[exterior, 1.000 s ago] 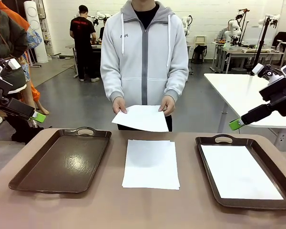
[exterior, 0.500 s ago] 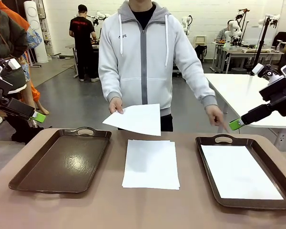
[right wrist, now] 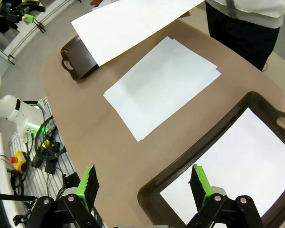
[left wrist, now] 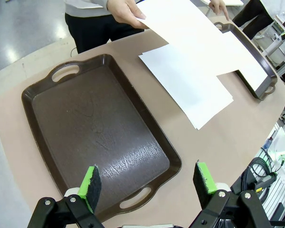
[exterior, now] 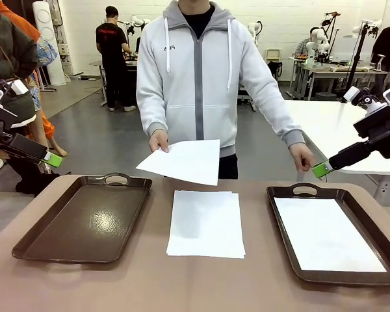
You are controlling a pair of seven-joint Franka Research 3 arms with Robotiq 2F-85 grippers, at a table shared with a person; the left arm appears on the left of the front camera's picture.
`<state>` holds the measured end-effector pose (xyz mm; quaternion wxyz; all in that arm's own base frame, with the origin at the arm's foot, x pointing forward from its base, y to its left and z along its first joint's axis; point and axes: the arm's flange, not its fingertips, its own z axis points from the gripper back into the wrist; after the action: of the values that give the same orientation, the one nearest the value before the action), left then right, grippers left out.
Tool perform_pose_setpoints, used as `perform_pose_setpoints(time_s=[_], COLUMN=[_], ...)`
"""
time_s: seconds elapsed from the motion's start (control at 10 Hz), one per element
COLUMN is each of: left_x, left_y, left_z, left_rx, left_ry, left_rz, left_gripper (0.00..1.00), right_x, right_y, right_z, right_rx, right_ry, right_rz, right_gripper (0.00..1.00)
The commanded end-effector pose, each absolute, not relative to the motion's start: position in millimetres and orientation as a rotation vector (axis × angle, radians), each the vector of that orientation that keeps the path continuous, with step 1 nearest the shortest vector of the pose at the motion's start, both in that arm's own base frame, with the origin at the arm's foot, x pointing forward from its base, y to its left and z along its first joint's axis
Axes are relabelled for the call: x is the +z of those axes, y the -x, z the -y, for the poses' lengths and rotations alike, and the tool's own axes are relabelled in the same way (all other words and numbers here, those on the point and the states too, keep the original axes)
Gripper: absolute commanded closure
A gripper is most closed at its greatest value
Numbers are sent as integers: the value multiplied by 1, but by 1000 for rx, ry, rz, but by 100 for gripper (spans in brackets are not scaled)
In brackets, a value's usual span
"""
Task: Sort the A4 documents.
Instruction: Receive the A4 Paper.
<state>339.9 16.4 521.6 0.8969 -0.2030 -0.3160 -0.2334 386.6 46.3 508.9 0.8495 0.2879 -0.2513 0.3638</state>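
Note:
A small stack of white A4 documents [exterior: 206, 223] lies on the table between two brown trays; it also shows in the left wrist view [left wrist: 187, 83] and the right wrist view [right wrist: 159, 85]. The person holds one more sheet [exterior: 182, 161] in one hand above the stack. Their other hand [exterior: 303, 156] hovers near the right tray's far handle. Another sheet [exterior: 328, 234] lies in the right tray [exterior: 305, 190]. The left tray [exterior: 84, 218] holds nothing. My left gripper [left wrist: 147, 180] hangs open above the left tray's near end. My right gripper [right wrist: 143, 183] is open over the right tray's corner.
Both arms are raised at the table's sides, left arm [exterior: 19, 143] and right arm [exterior: 370, 140]. A white table [exterior: 331, 127] stands behind on the right. People and other equipment are far off in the room.
The person let go of the held sheet with one hand and swung that arm out toward the right tray's far handle. The sheet now hangs from one hand. Neither arm moved.

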Motion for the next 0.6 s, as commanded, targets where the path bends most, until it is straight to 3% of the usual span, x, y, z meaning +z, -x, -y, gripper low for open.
perform_pose_setpoints(time_s=[0.0,0.5], left_x=[521,521], left_y=[-340,-340], left_z=[-17,-17], left_rx=[-484,-484], left_ry=[434,434], left_rz=[655,655], left_gripper=[0,0], right_x=[508,508], right_y=[-387,-387], right_z=[-48,-48], right_rx=[773,773], right_ry=[-608,-608], right_rz=[528,528], right_gripper=[0,0])
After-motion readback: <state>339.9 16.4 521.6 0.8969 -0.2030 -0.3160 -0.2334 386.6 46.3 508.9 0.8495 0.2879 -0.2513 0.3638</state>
